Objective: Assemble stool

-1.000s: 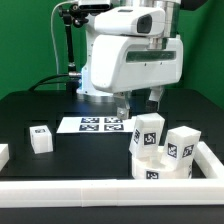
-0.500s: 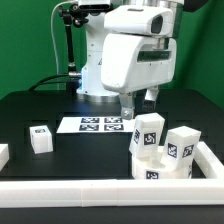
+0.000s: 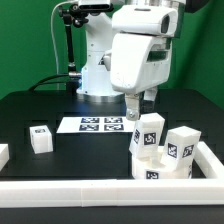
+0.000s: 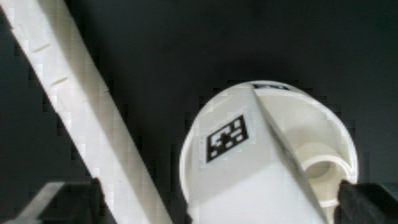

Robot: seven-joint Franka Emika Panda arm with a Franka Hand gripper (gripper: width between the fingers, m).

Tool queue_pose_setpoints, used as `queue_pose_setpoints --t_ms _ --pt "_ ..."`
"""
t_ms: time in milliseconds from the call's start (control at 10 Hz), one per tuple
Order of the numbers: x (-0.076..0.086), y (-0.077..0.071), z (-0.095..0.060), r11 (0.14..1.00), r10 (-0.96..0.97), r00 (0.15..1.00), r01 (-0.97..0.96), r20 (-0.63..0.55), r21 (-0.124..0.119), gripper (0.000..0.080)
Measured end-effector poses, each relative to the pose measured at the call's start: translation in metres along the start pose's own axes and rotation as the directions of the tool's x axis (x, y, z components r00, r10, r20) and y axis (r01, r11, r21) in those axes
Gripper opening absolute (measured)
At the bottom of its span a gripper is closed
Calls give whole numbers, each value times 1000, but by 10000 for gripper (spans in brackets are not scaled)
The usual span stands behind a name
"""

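The stool parts are white pieces with black-and-white tags. One leg block point(image 3: 40, 138) stands alone toward the exterior view's left. Two more blocks point(image 3: 150, 133) point(image 3: 183, 144) cluster at the right, with the round seat point(image 3: 150, 166) lying flat beneath them. My gripper point(image 3: 140, 108) hangs open just above and behind that cluster, holding nothing. In the wrist view the seat point(image 4: 276, 150) shows its tagged rim below the gripper point(image 4: 214, 212). The dark fingertips point(image 4: 50, 205) stand wide apart at the frame corners.
The marker board point(image 3: 100, 124) lies flat on the black table behind the parts. A long white rail point(image 3: 100, 191) edges the table's front and turns up the right side point(image 4: 80, 110), close against the cluster. Another white piece point(image 3: 3, 155) sits at the far left edge.
The open gripper has turned in place over the cluster of parts. No part has moved.
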State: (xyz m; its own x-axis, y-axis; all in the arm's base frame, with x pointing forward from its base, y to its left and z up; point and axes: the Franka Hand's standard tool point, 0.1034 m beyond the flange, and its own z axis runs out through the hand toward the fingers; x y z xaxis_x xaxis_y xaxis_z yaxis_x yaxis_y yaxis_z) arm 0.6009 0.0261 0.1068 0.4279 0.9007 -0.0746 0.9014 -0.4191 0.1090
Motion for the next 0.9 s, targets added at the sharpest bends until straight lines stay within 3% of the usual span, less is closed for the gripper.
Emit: queue_pose_setpoints --t_ms 100,200,400,700,900 --pt "0 5 -1 999 -47 999 46 -26 -28 649" --pt "-8 13 0 994 -87 994 83 -65 -73 649" --pt "-15 17 4 985 -156 984 148 -88 -86 649" --pt "-18 19 5 985 -156 984 149 -89 -86 649" --pt "-17 16 7 961 -266 962 260 -61 -94 649"
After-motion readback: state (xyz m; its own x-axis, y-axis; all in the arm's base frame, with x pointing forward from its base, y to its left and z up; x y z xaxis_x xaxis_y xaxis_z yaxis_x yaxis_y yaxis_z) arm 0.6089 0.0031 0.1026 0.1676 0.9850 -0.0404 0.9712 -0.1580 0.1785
